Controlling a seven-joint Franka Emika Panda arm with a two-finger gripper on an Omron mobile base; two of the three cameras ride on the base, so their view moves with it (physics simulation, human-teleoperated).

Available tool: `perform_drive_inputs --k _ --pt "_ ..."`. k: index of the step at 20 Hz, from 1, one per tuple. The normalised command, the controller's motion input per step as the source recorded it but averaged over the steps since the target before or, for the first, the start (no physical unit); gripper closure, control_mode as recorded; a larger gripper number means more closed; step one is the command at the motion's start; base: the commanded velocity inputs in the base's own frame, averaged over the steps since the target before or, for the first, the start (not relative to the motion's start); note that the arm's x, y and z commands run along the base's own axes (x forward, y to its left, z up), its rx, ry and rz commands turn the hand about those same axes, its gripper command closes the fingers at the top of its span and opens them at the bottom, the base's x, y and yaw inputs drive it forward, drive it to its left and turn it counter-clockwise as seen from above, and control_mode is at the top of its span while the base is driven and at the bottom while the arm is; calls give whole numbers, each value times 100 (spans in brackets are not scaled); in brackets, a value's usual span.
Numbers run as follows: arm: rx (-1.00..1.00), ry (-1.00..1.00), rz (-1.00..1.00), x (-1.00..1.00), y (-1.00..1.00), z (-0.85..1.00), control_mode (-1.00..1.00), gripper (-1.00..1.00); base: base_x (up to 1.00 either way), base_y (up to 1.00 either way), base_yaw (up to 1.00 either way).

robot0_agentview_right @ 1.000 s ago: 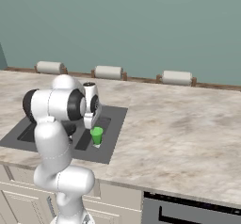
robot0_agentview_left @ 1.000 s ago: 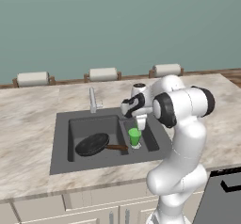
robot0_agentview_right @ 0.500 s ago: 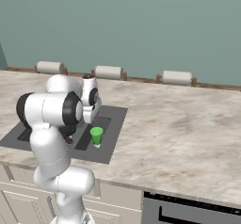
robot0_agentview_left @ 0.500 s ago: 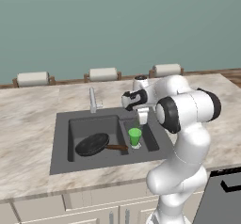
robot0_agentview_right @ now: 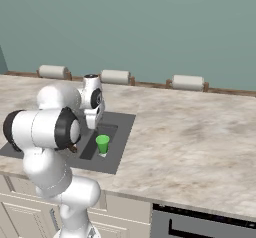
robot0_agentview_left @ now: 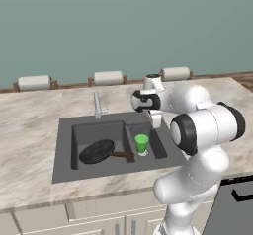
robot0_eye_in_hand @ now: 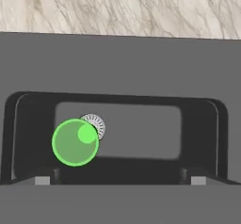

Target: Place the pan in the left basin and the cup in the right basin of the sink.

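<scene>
With the pan [robot0_agentview_left: 97,151] lying in the left basin [robot0_agentview_left: 84,133] and the cup [robot0_agentview_left: 142,143] upright in the right basin [robot0_agentview_left: 157,142], at about 8 o'clock in the hand view, the claw [robot0_agentview_left: 155,122] hangs released above, so both placements look done and only backing clear of the sink [robot0_agentview_left: 66,147] remains.

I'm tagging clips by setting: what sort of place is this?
A simulated kitchen, most likely: a marble-look counter holds a double sink with a faucet, and a pan and a green cup sit in its basins.

Marble counter [robot0_agentview_left: 34,130] with dark grey sink [robot0_agentview_left: 64,150]
</scene>
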Motion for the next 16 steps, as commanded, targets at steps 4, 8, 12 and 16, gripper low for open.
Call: perform_drive_inputs --k 4,8,12,16 --pt "0 0 2 -70 0 34 -100 -100 0 0 0" --pt "0 0 0 -71 0 39 -100 -100 0 0 0" --pt "0 0 0 -62 0 44 -100 -100 0 0 0" --pt "0 0 0 -47 0 49 -100 -100 0 0 0"
